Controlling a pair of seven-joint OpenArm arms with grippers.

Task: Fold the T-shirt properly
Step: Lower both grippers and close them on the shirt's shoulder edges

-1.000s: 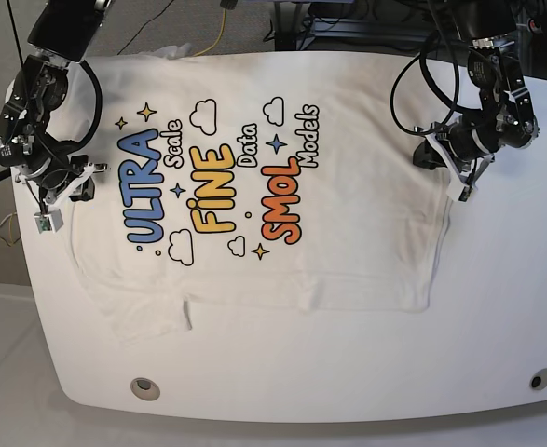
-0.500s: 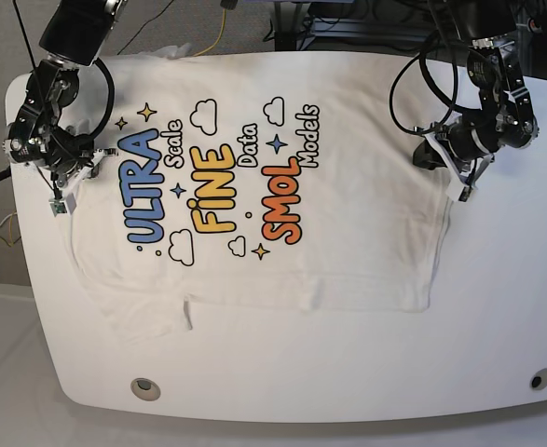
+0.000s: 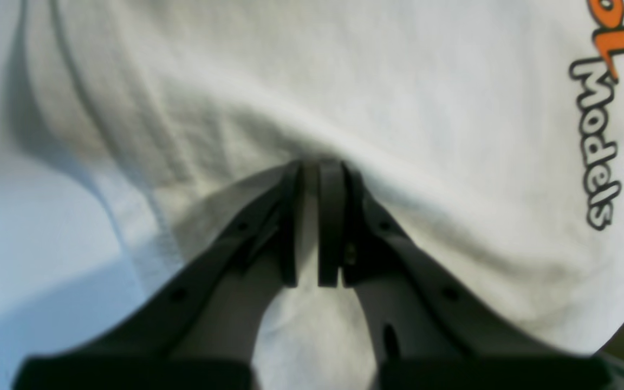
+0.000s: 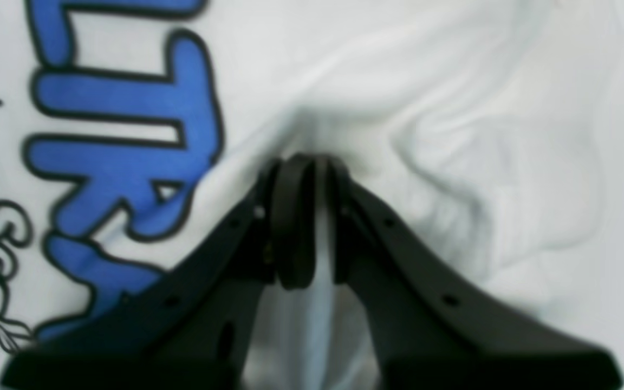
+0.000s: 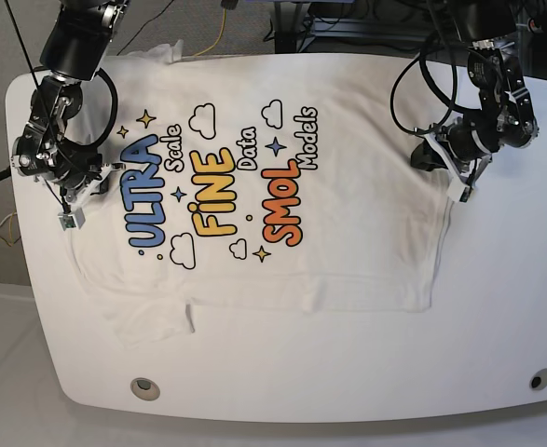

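1. While the white surface carries it, the T-shirt lies spread flat and print-up across the far half, one sleeve near the front-left edge; no fold is made, so all the folding remains.
2. Left gripper: fingers nearly together, pinching a cloth ridge near the right edge.
3. Right gripper: fingers likewise pinching bunched cloth beside the blue lettering, near the left edge.

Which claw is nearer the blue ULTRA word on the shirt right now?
The right claw. It pinches the T-shirt just beside the blue ULTRA word. The left claw grips the shirt's opposite edge, beyond the black Models word.
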